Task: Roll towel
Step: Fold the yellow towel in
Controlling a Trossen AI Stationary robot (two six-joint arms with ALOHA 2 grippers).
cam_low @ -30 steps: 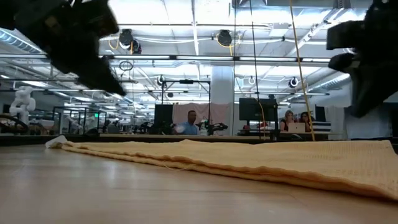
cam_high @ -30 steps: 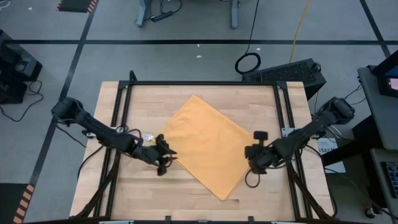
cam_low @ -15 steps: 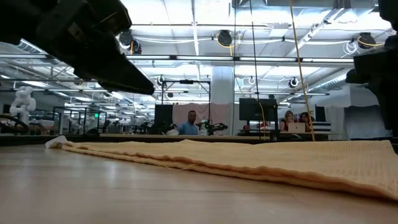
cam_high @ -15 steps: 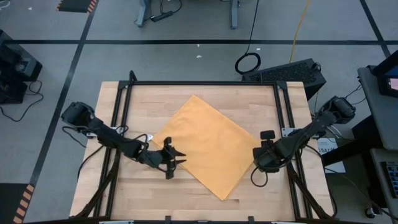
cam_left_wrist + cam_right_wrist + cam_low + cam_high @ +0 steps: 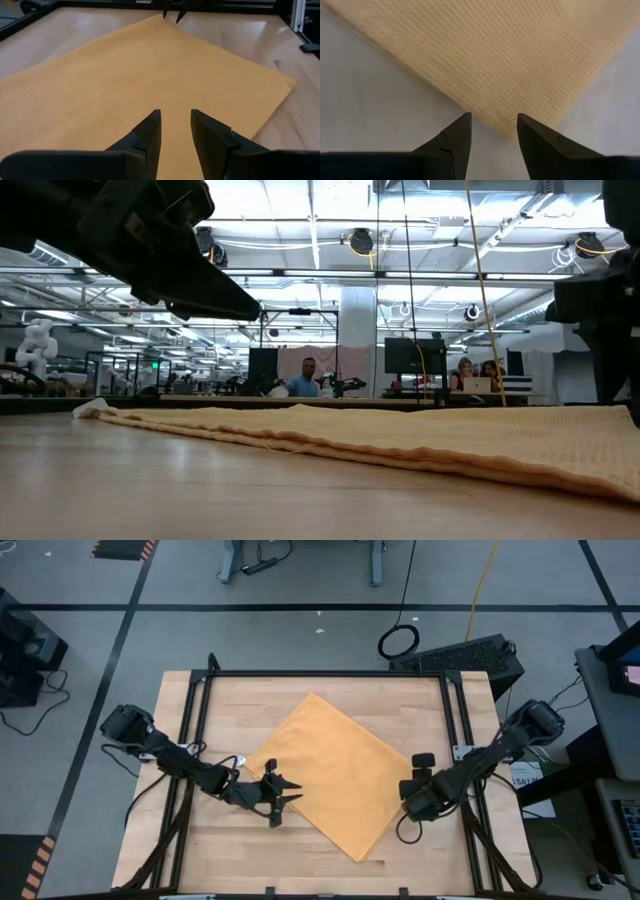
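The mustard-yellow towel (image 5: 335,775) lies spread flat on the wooden table, turned like a diamond, with a small white tag (image 5: 238,758) at its left corner. My left gripper (image 5: 293,791) hovers open above the towel's near-left edge. Its fingers (image 5: 175,120) point toward the table's right, and the low view shows them (image 5: 245,305) clear above the cloth (image 5: 400,440). My right gripper (image 5: 405,802) points steeply down, open, over the towel's right corner (image 5: 505,132). The left wrist view shows its two fingertips (image 5: 170,15) at that corner. My right gripper comes from above, pointing down, with its open fingertips (image 5: 177,17) right at the tip of the towel's right corner (image 5: 161,17). I cannot tell whether they touch the cloth, which lies flat on the table.
Black frame rails (image 5: 195,740) run along the table's left, right and far sides, with cables beside both arms. Bare wood (image 5: 250,860) lies on the near side of the towel. People sit at desks (image 5: 305,380) in the room far behind the table.
My left gripper has gone toward the table's right, out over the towel's near-left edge, and tipped up nearer level, then kept still. My right gripper has sunk toward the towel's right corner. The towel lies as before.
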